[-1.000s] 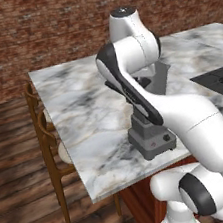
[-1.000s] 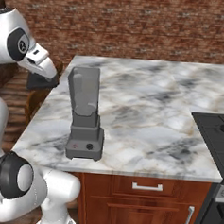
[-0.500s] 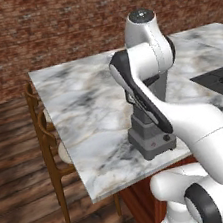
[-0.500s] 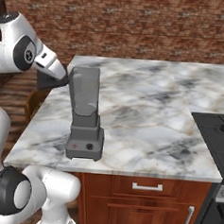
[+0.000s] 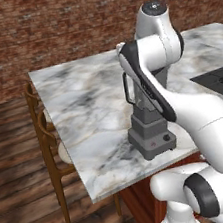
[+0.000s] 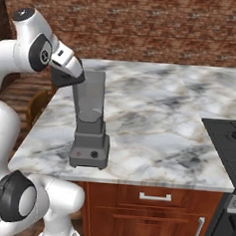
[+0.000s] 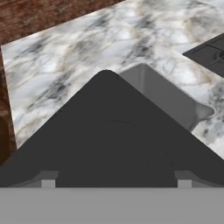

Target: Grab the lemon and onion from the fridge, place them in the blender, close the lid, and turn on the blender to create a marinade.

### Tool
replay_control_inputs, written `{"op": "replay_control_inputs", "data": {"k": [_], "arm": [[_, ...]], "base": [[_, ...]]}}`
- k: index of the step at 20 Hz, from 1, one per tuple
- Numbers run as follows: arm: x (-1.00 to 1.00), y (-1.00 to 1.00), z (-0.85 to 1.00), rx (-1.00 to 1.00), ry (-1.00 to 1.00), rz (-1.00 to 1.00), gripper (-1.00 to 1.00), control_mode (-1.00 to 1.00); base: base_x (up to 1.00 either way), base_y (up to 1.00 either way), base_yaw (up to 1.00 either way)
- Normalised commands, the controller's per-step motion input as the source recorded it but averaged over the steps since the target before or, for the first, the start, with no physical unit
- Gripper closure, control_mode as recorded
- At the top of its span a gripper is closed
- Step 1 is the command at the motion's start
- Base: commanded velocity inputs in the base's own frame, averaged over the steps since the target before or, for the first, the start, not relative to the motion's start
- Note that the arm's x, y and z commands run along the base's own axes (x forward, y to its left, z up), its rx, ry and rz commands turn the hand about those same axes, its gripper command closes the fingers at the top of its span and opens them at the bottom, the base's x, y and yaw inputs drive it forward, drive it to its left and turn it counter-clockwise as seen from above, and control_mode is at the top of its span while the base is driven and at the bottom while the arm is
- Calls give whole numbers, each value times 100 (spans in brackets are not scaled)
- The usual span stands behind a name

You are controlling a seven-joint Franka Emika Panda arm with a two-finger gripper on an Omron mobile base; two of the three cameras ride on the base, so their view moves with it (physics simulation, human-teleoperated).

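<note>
The blender [image 6: 91, 123] stands near the front left corner of the marble counter [image 6: 165, 108], its grey jar upright on a dark base [image 5: 151, 137] with small front buttons. My gripper [image 6: 71, 80] hangs at the jar's upper left corner, shut on the black lid [image 6: 66, 80]. In the hand view the lid [image 7: 109, 140] spreads wide between my fingertips, and the jar's open mouth [image 7: 166, 98] lies just beyond its far edge. In the left base view my arm covers most of the jar; its side handle [image 5: 127, 88] shows. The lemon, the onion and the fridge are out of view.
A dark cooktop [image 6: 223, 142] lies in the counter at the right, also visible in the hand view [image 7: 210, 52]. A wooden chair [image 5: 44, 138] stands at the counter's left side. A brick wall runs behind. Wooden drawers [image 6: 153, 207] sit below the counter.
My arm has swung from the left of the counter toward the blender, carrying the lid with it. The blender has not moved.
</note>
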Motion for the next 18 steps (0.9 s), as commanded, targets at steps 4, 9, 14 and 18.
{"op": "replay_control_inputs", "data": {"k": [4, 9, 14, 18], "arm": [[34, -24, 27, 0, 3, -1, 100, -100], [32, -22, 3, 0, 4, -1, 100, -100], [28, -22, 0, 0, 3, -1, 100, -100], [26, -17, 0, 0, 3, -4, 100, -100]], "base": [[0, 0, 0], [0, 0, 0], [0, 0, 0], [0, 0, 0]]}}
